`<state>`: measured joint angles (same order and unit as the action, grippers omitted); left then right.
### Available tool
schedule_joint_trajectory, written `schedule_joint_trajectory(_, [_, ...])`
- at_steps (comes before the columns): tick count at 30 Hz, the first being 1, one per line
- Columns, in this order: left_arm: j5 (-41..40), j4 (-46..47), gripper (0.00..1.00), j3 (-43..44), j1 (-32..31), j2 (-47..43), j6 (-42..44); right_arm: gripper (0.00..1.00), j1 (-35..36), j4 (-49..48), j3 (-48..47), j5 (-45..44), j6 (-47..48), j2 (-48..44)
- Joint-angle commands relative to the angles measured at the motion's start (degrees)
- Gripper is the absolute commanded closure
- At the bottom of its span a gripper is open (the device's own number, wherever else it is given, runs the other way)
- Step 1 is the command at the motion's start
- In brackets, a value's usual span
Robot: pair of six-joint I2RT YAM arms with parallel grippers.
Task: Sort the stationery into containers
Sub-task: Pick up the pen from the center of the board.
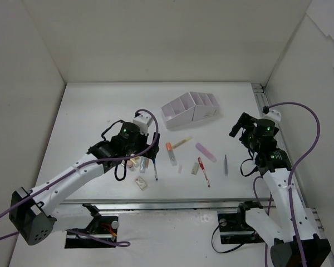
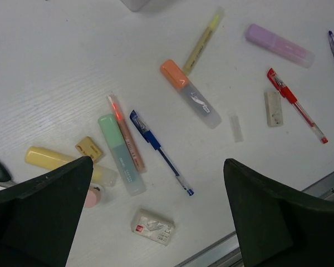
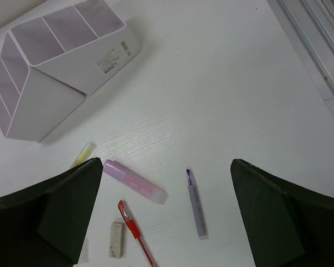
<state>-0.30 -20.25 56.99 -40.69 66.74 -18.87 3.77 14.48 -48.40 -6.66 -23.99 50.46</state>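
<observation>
While both pincers stand open and empty above the counter point(image 1: 89, 111), no stationery is seen in the organizer point(image 1: 189, 108), which is set toward the far edge, slightly right of the middle. The step in hand is judged to be the selection and pick-up of a first piece.

The left pincer point(image 2: 158, 164) is held over a cluster near the near edge, left of the middle. In the left wrist view the blue pen point(image 2: 160, 151) lies almost directly beneath the gap between the fingers, running diagonally. The green highlighter point(image 2: 119, 153) and a thin orange pen point(image 2: 125, 130) lie just beside it, touching each other. A wrapped eraser point(image 2: 152, 226) lies nearer the near edge.

For a clean pick, the following is advised:
- The wrist should be turned so that the fingers close across the barrel, not along it.
- The barrel should be taken near its middle, so that tipping is avoided.
- The descent should be kept clear of the green highlighter, which could be nudged or caught.

The right pincer point(image 3: 167, 162) is held toward the right edge, with the lilac highlighter point(image 3: 133, 181) and a purple pen point(image 3: 195, 203) lying below its gap, near each other but apart. A red pen point(image 3: 134, 231) and a pale eraser point(image 3: 116, 239) lie closer to the near edge.
</observation>
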Motion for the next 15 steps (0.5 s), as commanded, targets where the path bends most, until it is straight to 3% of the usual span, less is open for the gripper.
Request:
schedule_joint_trajectory(1, [-2.4, 2.4, 0.0, 3.2, -3.0, 1.5, -0.4, 0.02, -0.3, -1.3, -1.3, -0.9, -0.7, -0.3])
schedule_joint_trajectory(8, [-2.3, 2.7, 0.0, 6.7, -9.0, 11.6, 0.4, 0.02, -0.5, 1.6, 3.5, 3.4, -1.2, 5.4])
schedule_joint_trajectory(11, [-2.1, 2.9, 0.01, 7.8, -10.2, 14.9, 0.5, 0.15, -0.8, 4.8, 2.4, 6.2, 0.3, 13.0])
schedule_joint_trajectory(15, [-2.4, 2.1, 0.01, 9.3, -11.3, 18.2, 0.2, 0.25, -1.1, 7.8, 1.1, 13.9, 1.3, 23.6])
